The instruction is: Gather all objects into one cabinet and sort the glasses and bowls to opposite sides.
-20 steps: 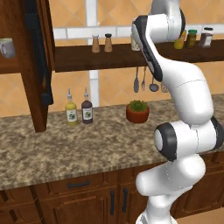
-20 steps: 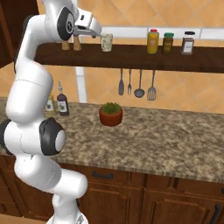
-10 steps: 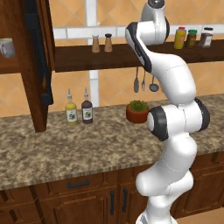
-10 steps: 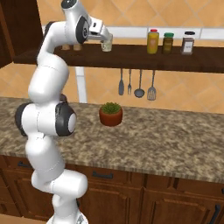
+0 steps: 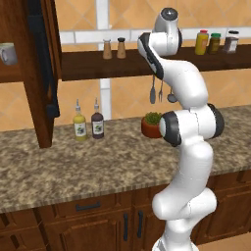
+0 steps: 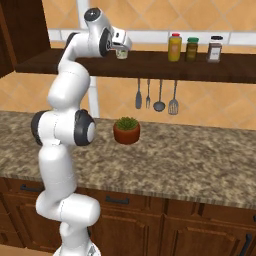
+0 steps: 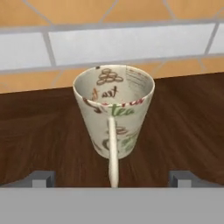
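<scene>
A cream mug point(image 7: 114, 113) with printed writing stands upright on the dark open shelf point(image 7: 183, 127), its handle turned toward the hand. My gripper point(image 7: 112, 179) is open, its fingertips point(image 7: 43, 178) spread wide just short of the mug's base. In the right base view the gripper point(image 6: 120, 46) sits at shelf height right against the cream mug point(image 6: 122, 53). The dark brown cabinet stands at the far left with its door point(image 5: 41, 73) swung out. A grey mug point(image 5: 7, 53) rests on the cabinet's inner shelf. The orange-red cup and the black bowl are out of view.
Two shakers point(image 5: 113, 48) and three jars point(image 6: 192, 48) share the open shelf. Utensils point(image 6: 159, 95) hang below it. A potted plant point(image 6: 126, 130) and two sauce bottles point(image 5: 88, 125) stand on the granite counter point(image 5: 73, 166).
The arm has drawn its elbow in and straightened upright. The hand has edged along the shelf toward the cream mug and now sits right at it.
</scene>
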